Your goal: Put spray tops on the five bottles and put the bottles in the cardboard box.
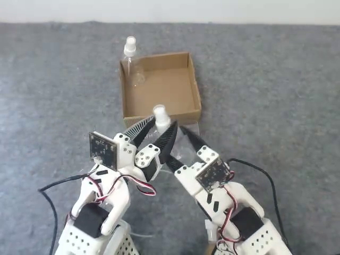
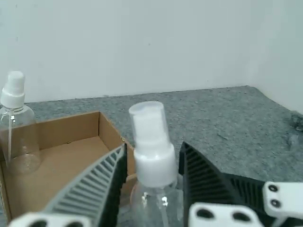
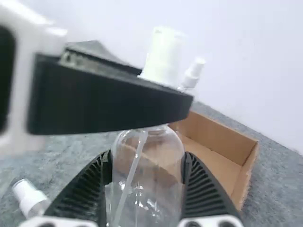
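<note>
Your right gripper [image 3: 147, 163] clamps the bottle [image 3: 147, 194] just before the box [image 1: 183, 113], but the left gripper [image 2: 152, 149] is not gripping the top [image 2: 149, 123], so an off-axis twist may cross-thread it or tip the bottle.

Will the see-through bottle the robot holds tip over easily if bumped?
Probably. The clear plastic bottle with the white spray top looks empty, so likely light; tall and narrow, it may tip. Its smooth round sides could slip in the right gripper.
</note>
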{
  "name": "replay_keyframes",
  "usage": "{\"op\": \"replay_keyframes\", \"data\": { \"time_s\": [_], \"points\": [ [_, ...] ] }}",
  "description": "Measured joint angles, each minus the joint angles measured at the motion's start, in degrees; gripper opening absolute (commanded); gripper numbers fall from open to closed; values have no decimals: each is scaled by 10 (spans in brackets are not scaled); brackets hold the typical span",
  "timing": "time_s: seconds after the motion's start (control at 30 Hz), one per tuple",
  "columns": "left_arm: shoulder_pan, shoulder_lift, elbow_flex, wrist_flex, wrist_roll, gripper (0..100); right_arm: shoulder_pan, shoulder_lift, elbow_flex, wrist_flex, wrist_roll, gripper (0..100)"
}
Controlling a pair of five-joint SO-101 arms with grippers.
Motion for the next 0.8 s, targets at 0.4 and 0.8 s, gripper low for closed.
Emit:
{"op": "replay_keyframes", "data": {
  "time_s": [0.4,0.8],
  "points": [
    [0,-3,-57,128,-1,269,14,0,0,-8,0,7],
    [-7,-3,-60,131,-1,269,72,0,0,-42,-53,6]
  ]
}}
